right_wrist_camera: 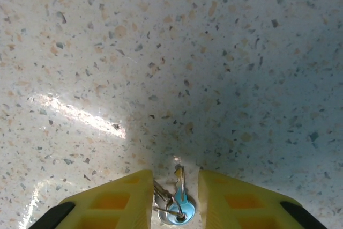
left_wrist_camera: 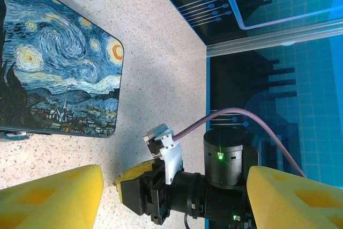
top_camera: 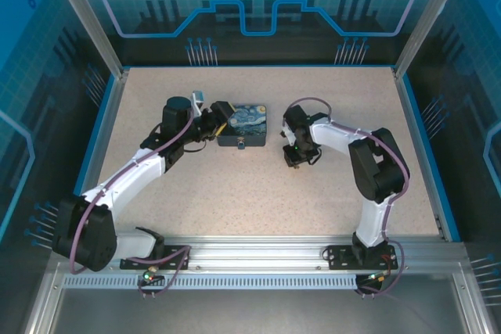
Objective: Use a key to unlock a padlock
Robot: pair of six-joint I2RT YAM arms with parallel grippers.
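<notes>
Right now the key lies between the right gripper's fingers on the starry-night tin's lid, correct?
Not on the lid. The key lies between the right gripper's fingers on the bare speckled tabletop, as the right wrist view shows. The starry-night tin sits apart from it.

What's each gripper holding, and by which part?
Nothing held: left gripper open and empty; right gripper straddles the key on the table, fingers not closed on it.

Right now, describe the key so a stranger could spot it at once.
On the speckled table, find the right arm, its yellow jaws pointing down. Between them sits the key, a thin silvery sliver on a small ring, far smaller than the painted tin nearby.
</notes>
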